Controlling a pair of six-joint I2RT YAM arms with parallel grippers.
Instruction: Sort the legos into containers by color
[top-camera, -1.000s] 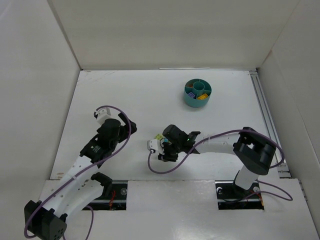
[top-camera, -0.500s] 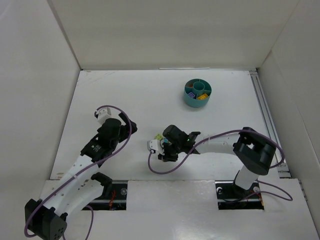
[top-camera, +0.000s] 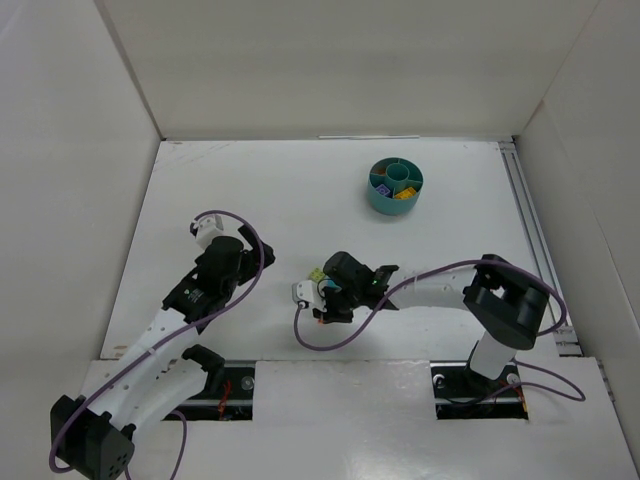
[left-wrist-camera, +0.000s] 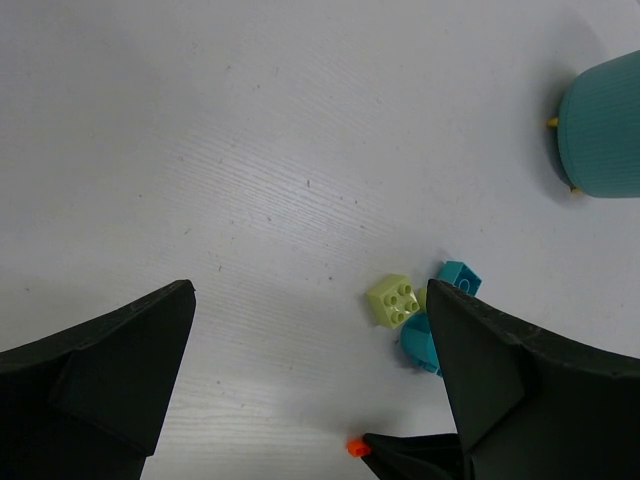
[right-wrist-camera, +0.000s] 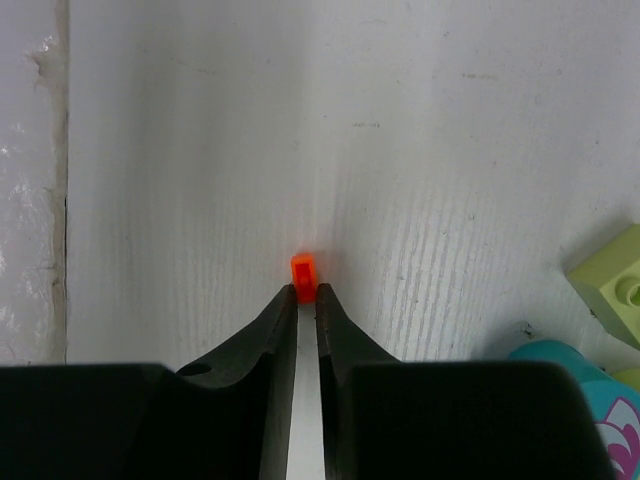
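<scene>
Right pincer, nearly closed, pinches one orange-red brick at its tips, toward the near side of the desk. One light-green brick and two teal pieces lie just beside it. Left pincer gapes wide, empty. One teal tub stands well apart.

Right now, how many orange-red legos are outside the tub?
1. The orange-red lego is pinched at the tips of the right gripper, near the light green brick. Others may be hidden from view.
</scene>
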